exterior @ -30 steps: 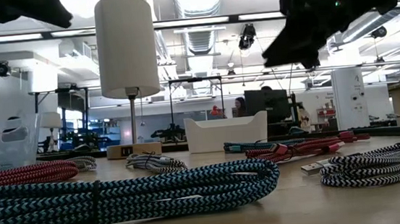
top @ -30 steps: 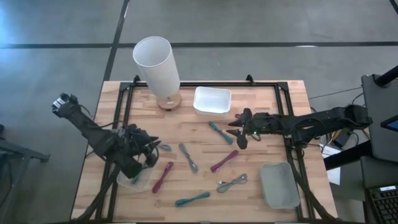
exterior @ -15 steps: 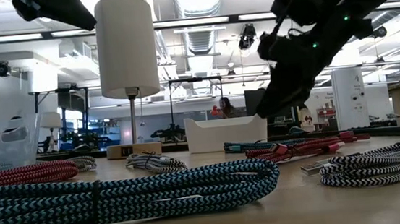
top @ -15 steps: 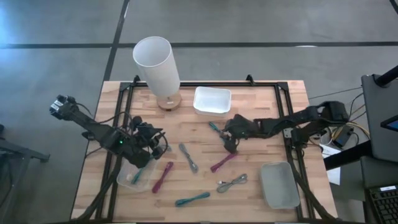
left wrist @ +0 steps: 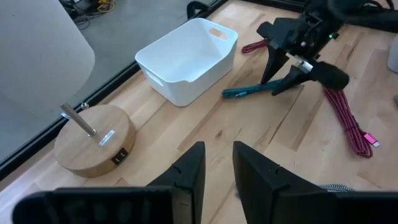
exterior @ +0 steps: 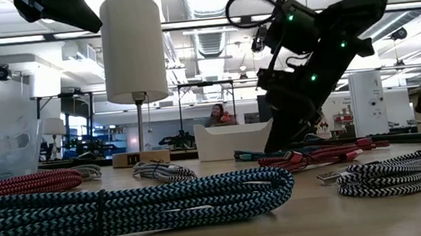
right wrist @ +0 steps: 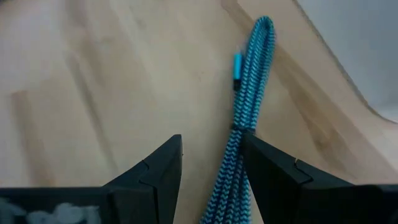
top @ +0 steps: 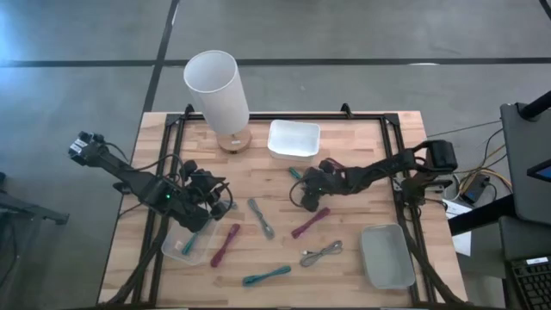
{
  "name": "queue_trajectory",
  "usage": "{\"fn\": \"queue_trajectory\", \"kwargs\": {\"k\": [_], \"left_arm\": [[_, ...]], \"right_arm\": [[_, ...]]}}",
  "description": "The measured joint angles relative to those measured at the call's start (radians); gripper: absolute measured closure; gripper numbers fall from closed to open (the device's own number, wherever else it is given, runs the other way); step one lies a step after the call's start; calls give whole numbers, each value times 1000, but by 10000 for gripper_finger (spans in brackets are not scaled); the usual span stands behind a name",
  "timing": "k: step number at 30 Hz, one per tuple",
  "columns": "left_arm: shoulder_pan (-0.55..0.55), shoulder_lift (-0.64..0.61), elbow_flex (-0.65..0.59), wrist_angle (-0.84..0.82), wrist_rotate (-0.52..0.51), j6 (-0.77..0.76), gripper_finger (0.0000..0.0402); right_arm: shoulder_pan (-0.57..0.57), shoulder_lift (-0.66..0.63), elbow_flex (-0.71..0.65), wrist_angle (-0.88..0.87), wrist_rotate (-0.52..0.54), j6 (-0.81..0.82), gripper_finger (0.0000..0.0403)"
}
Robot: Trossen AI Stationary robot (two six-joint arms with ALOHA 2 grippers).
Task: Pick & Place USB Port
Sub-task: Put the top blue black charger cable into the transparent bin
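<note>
- The right gripper [top: 303, 197] is down at the table with its fingers [right wrist: 155, 171] spread; the teal cable [right wrist: 247, 112] runs up between them, and no finger visibly presses on it.
- That teal cable [top: 300, 181] lies on the wood just in front of the white bin [top: 294, 139], on the side away from the table's back edge.
- The right arm reaches in from the table's right edge, well right of the white bin.
- A maroon cable [top: 310, 222] lies just beyond the right gripper, farther from the white bin than the teal one.
- The left gripper [top: 222, 205] hangs above the table, left of and well forward of the white bin, holding nothing; its fingers [left wrist: 189, 171] stand a narrow gap apart.
- A grey cable [top: 262, 218] and a second maroon cable [top: 225, 244] lie between the two grippers, forward of the white bin.
- A lamp [top: 219, 93] stands just left of the white bin.
- A clear tray [top: 186, 245] sits below the left arm, far left and forward of the white bin, with a teal cable [top: 187, 247] in it.
- A grey tray [top: 386, 256] sits far forward and right of the white bin.
</note>
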Motion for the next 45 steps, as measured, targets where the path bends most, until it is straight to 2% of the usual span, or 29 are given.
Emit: {"fn": "queue_trajectory", "kwargs": {"k": [5, 8, 19, 25, 28, 34, 45], "left_arm": [[0, 0, 0, 4, 0, 0, 317], [1, 0, 0, 4, 0, 0, 317], [5, 0, 0, 15, 0, -1, 317], [5, 0, 0, 21, 0, 0, 317], [5, 0, 0, 22, -1, 11, 316], [15, 0, 0, 33, -1, 65, 316], [54, 0, 0, 32, 1, 190, 316]], "right_arm": [[-2, 20, 15, -60, 19, 34, 240], [-1, 20, 14, -61, 5, 38, 257], [-2, 14, 15, -68, -38, 33, 379], [0, -1, 37, -77, -147, 20, 381], [2, -26, 56, -74, -165, -2, 381], [2, -130, 70, -73, -157, -115, 381], [22, -471, 24, -109, -146, -268, 381]]}}
